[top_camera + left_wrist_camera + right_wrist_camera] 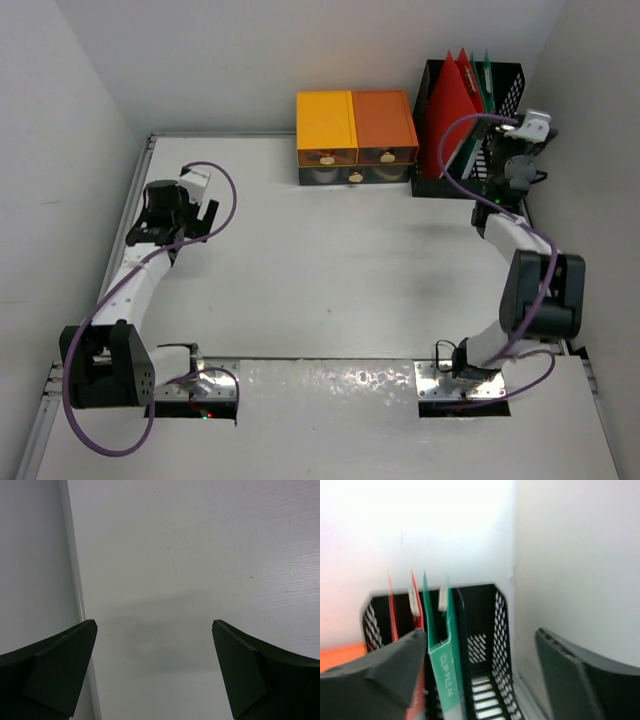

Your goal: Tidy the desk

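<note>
The white desk (330, 270) has thin metal rails along its edges. My left gripper (178, 228) hovers low over its far left part, open and empty. In the left wrist view the gripper (154, 630) has only bare desk (200, 555) and the left rail (75, 580) below it. My right gripper (515, 165) is raised at the far right over the black mesh file rack (435, 185). In the right wrist view it (480, 645) is open, with the rack's empty right slot between its fingers. A green clip file (442, 665) stands just beside its left finger (385, 670).
The file rack (497, 620) holds red folders (450, 100) and the green file (487, 75). An orange-and-yellow drawer unit (355, 135) stands left of it at the back. White walls close in the back, left and right sides.
</note>
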